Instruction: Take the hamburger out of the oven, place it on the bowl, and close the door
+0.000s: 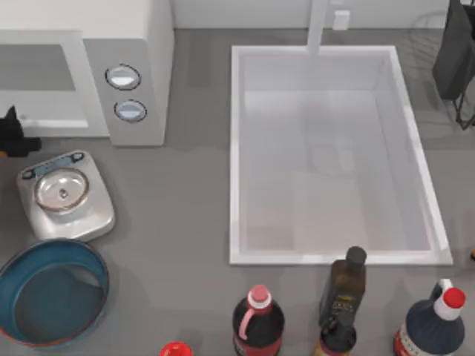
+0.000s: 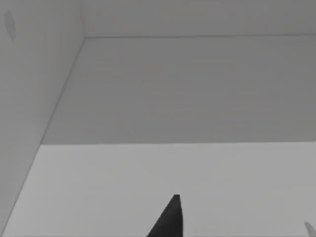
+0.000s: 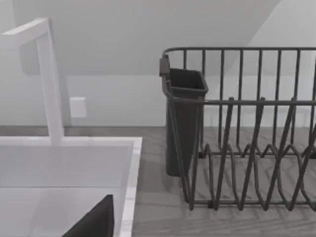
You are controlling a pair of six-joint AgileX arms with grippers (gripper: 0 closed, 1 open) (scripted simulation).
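— One arm works: the left pincer (image 1: 13, 137) sits at the oven (image 1: 126, 44), bench's far-left corner. Whether it is spread, nobody can tell.
— Next, seize the hamburger; the bowl (image 1: 52, 293) waits near-left.

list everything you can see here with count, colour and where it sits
oven: 1, white, two silver-rimmed knobs, table's far left
kitchen scale: 1, silver, round metal dish, in front of the oven
bowl: 1, blue with dark teal inside, near left corner
sink: 1, white, centre right
faucet: 1, white, behind the sink
bottles: dark with red cap, brown-black, dark with white handle and red cap, along near edge
red cap: 1, near edge
dish rack: 1, dark wire with cup, far right
left end effector: black, left edge by the oven
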